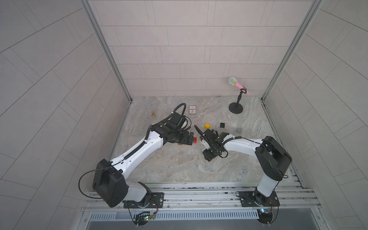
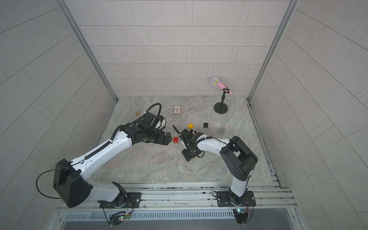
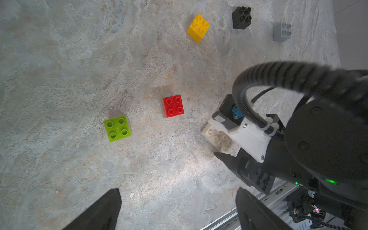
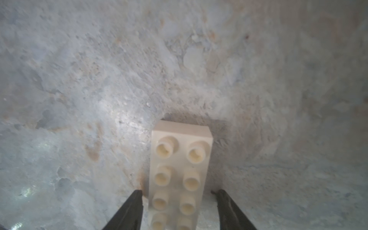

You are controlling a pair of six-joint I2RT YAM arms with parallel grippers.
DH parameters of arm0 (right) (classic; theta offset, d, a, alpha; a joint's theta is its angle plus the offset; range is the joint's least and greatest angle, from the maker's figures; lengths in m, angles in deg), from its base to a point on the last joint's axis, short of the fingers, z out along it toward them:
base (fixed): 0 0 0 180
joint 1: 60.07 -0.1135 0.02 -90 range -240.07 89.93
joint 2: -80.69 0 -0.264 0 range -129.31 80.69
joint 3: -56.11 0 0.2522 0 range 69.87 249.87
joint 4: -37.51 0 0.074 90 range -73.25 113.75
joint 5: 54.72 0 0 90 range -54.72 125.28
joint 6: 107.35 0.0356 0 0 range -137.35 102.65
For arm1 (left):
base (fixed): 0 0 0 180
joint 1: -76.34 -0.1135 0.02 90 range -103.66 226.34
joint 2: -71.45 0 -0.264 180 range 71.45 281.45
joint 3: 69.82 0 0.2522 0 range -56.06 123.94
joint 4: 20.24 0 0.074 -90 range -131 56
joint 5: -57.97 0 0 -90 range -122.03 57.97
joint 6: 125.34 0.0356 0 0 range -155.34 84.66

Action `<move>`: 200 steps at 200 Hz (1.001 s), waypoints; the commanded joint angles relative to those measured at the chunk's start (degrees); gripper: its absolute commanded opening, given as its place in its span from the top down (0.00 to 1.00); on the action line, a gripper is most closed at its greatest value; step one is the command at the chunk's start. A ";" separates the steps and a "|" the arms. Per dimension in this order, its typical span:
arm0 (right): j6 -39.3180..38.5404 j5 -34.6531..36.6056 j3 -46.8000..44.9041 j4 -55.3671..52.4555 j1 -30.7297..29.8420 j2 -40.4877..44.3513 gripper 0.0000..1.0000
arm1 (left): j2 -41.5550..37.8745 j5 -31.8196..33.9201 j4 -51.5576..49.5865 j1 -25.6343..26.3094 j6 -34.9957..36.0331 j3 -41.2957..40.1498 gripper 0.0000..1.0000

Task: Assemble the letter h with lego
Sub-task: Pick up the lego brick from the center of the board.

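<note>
Bricks in view, six: five square (one yellow brick (image 3: 198,27), one black brick (image 3: 241,17), one grey brick (image 3: 282,31), one red brick (image 3: 172,106), one lime-green brick (image 3: 117,128)) and one long white brick (image 4: 179,171). Also one card box (image 1: 192,110), one brass piece (image 1: 153,114), and one microphone (image 1: 236,83) on one stand (image 1: 236,108).

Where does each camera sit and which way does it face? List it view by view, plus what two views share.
Top views: high over the front rail, looking down at the marbled table; the left arm and right arm show.
Left wrist: above the table, looking down at a red square studded plastic brick; the left gripper's open fingertips show.
Right wrist: low, looking along a long white studded plastic brick; the right gripper straddles it, open.
Shared: both wrist views show the white brick.
</note>
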 commanded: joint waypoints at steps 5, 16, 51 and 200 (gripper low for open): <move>-0.14 1.31 -0.06 -0.53 0.12 -0.17 0.48 | 0.63 2.14 -1.68 -0.03 0.58 0.77 0.03; -0.23 1.13 0.97 -0.92 0.10 -1.63 0.53 | 0.70 4.16 -2.36 -0.18 -0.10 1.11 0.03; -0.74 2.70 3.39 -2.41 0.08 -3.58 0.71 | 0.54 10.11 -5.13 -3.63 -4.19 1.60 0.03; -22.81 -7.22 38.21 -21.65 -3.73 -10.70 1.00 | 9.13 -13.48 0.39 -26.44 -15.03 -3.24 0.20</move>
